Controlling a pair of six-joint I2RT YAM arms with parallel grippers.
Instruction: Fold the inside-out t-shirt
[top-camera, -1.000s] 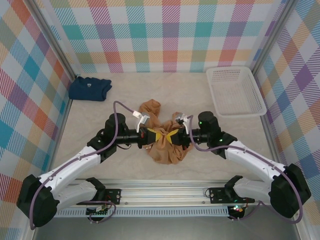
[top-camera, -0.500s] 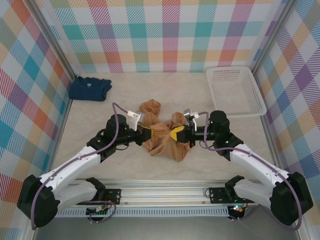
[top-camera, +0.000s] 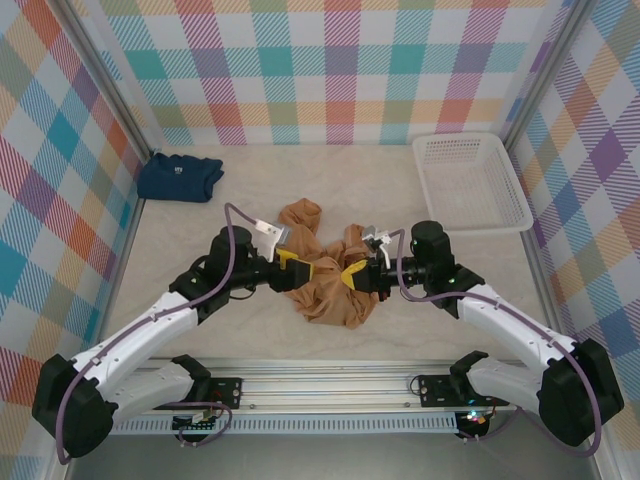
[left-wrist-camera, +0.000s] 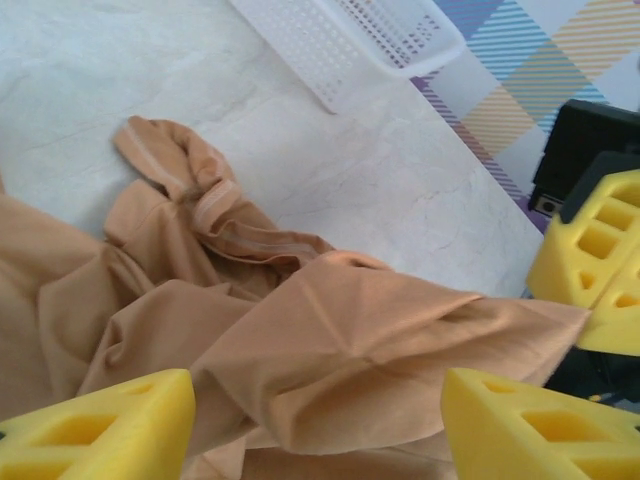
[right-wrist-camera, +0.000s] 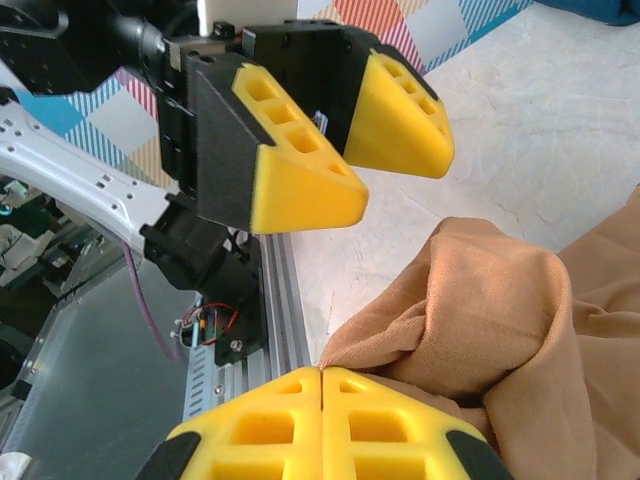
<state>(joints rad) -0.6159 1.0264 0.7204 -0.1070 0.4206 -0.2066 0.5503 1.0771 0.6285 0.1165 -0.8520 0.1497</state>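
Observation:
The inside-out t-shirt (top-camera: 325, 285) lies crumpled in a tan heap in the middle of the table. My left gripper (top-camera: 290, 262) is at the heap's left edge, open. In the left wrist view its yellow fingers (left-wrist-camera: 100, 430) stand wide apart, with a raised fold of the t-shirt (left-wrist-camera: 340, 340) loose between them. My right gripper (top-camera: 355, 275) is shut on the t-shirt at the heap's right side. Its pads (right-wrist-camera: 322, 425) meet on a thin edge of the cloth (right-wrist-camera: 500, 320). That fold hangs slack from the right gripper (left-wrist-camera: 600, 260). The left gripper (right-wrist-camera: 340, 130) faces it closely.
A folded navy shirt (top-camera: 180, 175) lies at the back left corner. A white mesh basket (top-camera: 470, 182) stands at the back right, also in the left wrist view (left-wrist-camera: 350, 40). Checkered walls close three sides, and a metal rail (top-camera: 330, 400) runs along the near edge.
My left gripper has opened and let go of the cloth. The two grippers first drew apart from the middle, and the right one still holds its fold.

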